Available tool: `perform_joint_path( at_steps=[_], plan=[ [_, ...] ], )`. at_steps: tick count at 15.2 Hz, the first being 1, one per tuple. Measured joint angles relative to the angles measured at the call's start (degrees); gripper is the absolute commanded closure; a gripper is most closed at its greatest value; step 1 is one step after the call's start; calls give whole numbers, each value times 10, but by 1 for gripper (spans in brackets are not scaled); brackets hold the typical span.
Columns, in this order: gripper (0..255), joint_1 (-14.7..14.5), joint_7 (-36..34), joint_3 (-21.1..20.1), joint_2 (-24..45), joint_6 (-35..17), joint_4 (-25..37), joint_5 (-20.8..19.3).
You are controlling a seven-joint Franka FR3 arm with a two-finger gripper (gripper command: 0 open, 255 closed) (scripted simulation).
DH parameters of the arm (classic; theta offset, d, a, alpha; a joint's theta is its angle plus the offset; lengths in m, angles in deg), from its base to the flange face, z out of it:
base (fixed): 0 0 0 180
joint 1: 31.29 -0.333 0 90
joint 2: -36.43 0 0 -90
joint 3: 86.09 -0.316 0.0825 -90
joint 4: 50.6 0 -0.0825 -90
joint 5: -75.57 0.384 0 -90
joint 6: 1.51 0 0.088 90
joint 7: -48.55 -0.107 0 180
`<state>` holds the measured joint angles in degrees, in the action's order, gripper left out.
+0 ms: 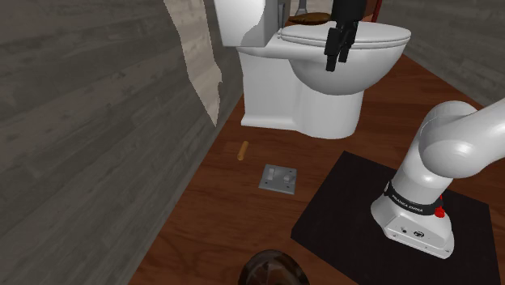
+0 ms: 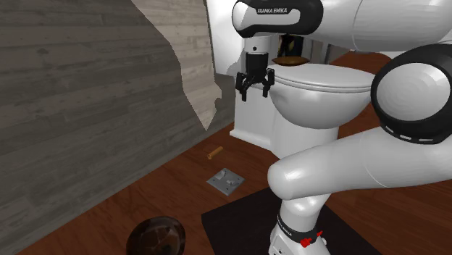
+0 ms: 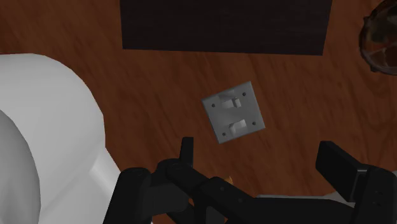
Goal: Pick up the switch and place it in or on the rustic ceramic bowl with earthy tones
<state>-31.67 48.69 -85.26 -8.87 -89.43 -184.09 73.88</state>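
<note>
One grey switch (image 1: pixel 277 178) lies flat on the wooden floor (image 1: pixel 218 210); in the shoulder view it is just right of a small tan stick (image 1: pixel 243 151) and left of the black stand (image 1: pixel 332 206) that carries the white arm (image 1: pixel 453 146). The dark bowl (image 1: pixel 273 271) sits on the floor at that view's bottom edge, apart from the switch. Further right and higher, the black claw (image 1: pixel 339 50) hangs released and empty, fingers spread, by the white toilet (image 1: pixel 316 97), well above the switch.
</note>
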Motion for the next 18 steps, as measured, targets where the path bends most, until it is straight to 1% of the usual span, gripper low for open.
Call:
perform_joint_path(
  at_steps=[2, 4, 6, 11, 14, 18],
  plan=[
    [0, 0, -3, -1, 2, -8, -6, 2],
    [0, 2, -12, -2, 3, -40, -37, 6],
    [0, 2, -24, -5, 11, -84, -72, 14],
    [0, 5, -46, -7, 49, -191, -138, 27],
    [0, 5, -59, -10, 84, -258, -168, 38],
    [0, 5, -71, -11, 146, -353, -198, 52]
  ],
)
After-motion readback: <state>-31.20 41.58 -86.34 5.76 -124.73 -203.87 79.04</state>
